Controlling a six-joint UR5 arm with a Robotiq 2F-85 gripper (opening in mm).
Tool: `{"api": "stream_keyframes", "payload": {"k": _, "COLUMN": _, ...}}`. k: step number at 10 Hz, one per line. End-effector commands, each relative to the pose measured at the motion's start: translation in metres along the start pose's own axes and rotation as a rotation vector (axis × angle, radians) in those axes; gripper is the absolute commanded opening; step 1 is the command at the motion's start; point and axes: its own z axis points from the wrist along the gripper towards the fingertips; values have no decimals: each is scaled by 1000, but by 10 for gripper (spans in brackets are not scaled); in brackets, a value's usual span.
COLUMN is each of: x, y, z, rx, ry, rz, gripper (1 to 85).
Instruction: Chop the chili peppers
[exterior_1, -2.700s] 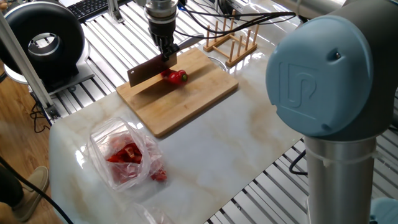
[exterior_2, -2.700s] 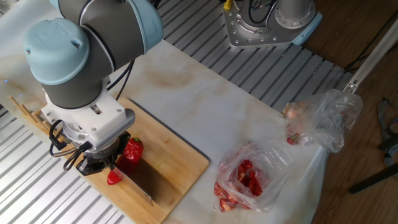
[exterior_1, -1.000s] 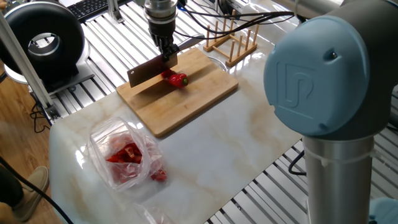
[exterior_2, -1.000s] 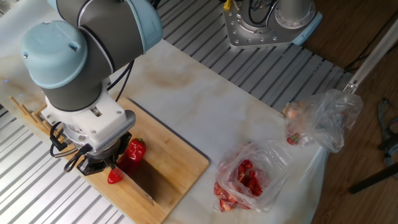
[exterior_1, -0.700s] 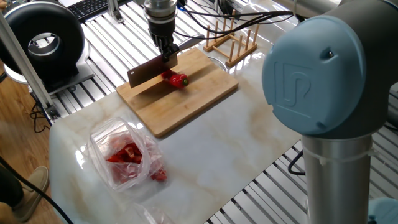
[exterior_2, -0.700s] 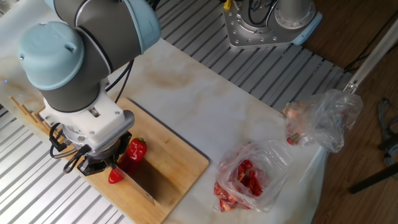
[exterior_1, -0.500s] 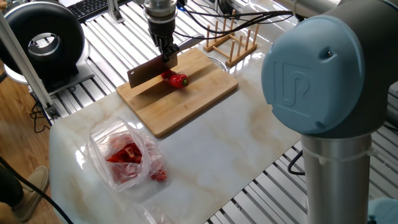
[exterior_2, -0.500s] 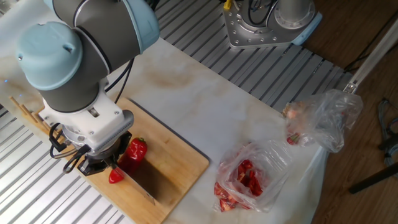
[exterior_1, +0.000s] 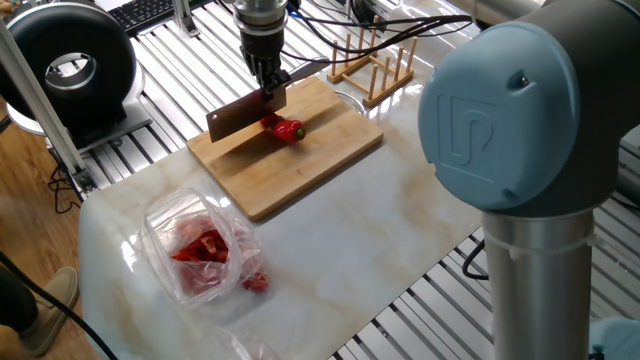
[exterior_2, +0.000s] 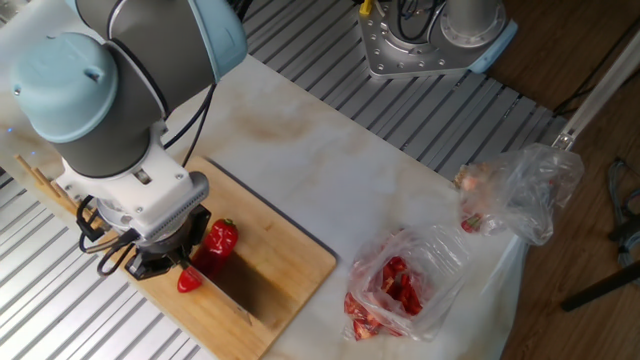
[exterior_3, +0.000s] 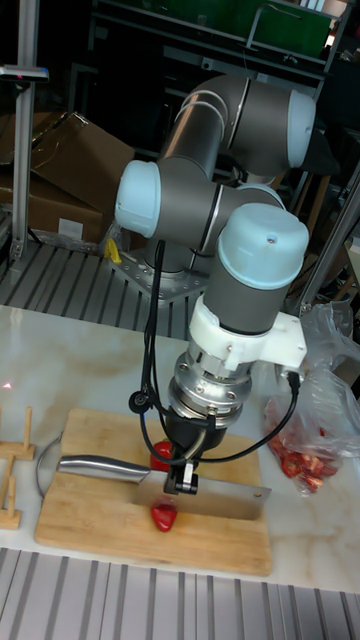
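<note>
A plump red chili pepper (exterior_1: 285, 128) lies on the bamboo cutting board (exterior_1: 310, 165). In the other fixed view its larger part (exterior_2: 222, 238) sits on one side of the blade and a small cut-off piece (exterior_2: 188, 281) on the other. My gripper (exterior_1: 266, 88) is shut on a steel cleaver (exterior_1: 240, 118), blade edge down across the chili. The tall fixed view shows the gripper (exterior_3: 185, 472) clamping the cleaver (exterior_3: 215, 497) near its handle, with one red piece (exterior_3: 163, 517) in front of the blade and the rest (exterior_3: 162, 452) behind it.
A clear plastic bag with red pieces (exterior_1: 205, 250) lies on the marble table left of the board. A second crumpled bag (exterior_2: 520, 190) sits near the table edge. A wooden rack (exterior_1: 370, 62) stands just behind the board. A black fan (exterior_1: 65, 65) is at the far left.
The arm's upper joints have shifted slightly. The cleaver stays over the chili, moved only a few pixels, and the small cut piece has nudged slightly aside.
</note>
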Motion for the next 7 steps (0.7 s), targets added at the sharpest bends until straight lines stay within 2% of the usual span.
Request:
{"api": "stream_keyframes", "payload": {"k": 1, "x": 0, "y": 0, "z": -2, "rx": -4, "ry": -8, "rz": 7, "gripper": 13}}
{"api": "stream_keyframes", "payload": {"k": 7, "x": 0, "y": -1, "z": -1, "rx": 1, "ry": -2, "rz": 21, "gripper": 13}}
